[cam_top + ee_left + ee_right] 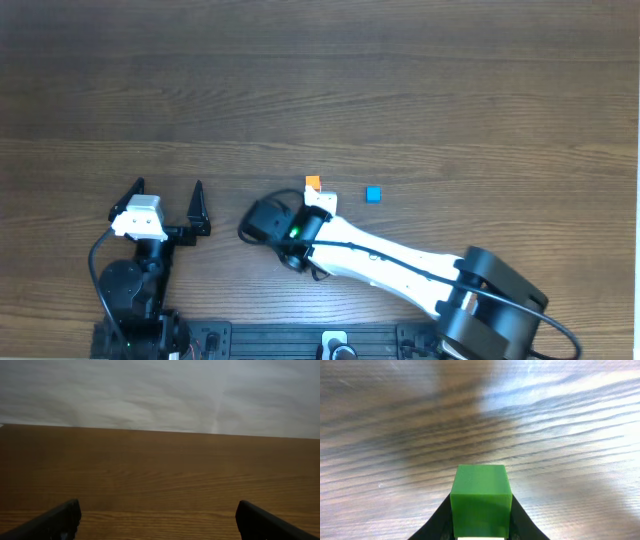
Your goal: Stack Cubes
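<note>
Right wrist view gives you the green cube (481, 497) pinched between the two dark fingers of the right hand (481, 527), one finger on each side face. Being a cube, it has no long axis to speak of. It sits square in the grip: one flat face turned straight out ahead of the fingers, its upper face level, its side edges running in line with the fingers. You can see wood grain beyond it, though you cannot tell from here whether the cube's underside touches the tabletop (320, 80).

From above, the green cube is hidden under the right arm's wrist, left of the middle of the tabletop. An orange cube (313, 183) lies just beside the wrist on its far side, part of it covered by the white wrist housing. A blue cube (373, 194) lies near the orange one, to its right and apart from it, flat on the wood.

Your left hand (168, 184) is down by its own base, well apart from all three cubes, fingers spread wide with only bare wood between them.
</note>
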Available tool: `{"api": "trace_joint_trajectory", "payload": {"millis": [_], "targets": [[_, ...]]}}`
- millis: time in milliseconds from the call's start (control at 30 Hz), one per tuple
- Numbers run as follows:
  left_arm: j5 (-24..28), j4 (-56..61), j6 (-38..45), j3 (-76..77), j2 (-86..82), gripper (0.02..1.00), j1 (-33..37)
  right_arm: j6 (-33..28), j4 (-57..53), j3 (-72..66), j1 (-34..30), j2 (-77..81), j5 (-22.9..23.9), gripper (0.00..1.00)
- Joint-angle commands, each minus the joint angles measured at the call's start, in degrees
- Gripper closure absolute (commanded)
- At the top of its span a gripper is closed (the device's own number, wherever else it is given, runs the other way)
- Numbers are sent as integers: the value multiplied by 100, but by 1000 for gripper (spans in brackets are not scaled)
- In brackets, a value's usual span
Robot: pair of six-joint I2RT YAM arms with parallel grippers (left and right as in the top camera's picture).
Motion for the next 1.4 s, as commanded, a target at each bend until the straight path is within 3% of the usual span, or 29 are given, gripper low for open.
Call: {"api": "trace_joint_trajectory", "payload": {"millis": [33,400,733,1400], "targets": [[74,22,-59,-48,-37,18,35,-450,-765,1161,-214,-216,678,991],[72,22,-59,-48,-37,18,35,-1906,-977,2511,-1279,422,155,991],[72,22,-59,-48,-37,18,35,-2024,-911,2577,-1537,1130,-293,989],[72,22,-57,-48,-37,18,35,-2114,-660,2413,-1711,1211,-442,991]]}}
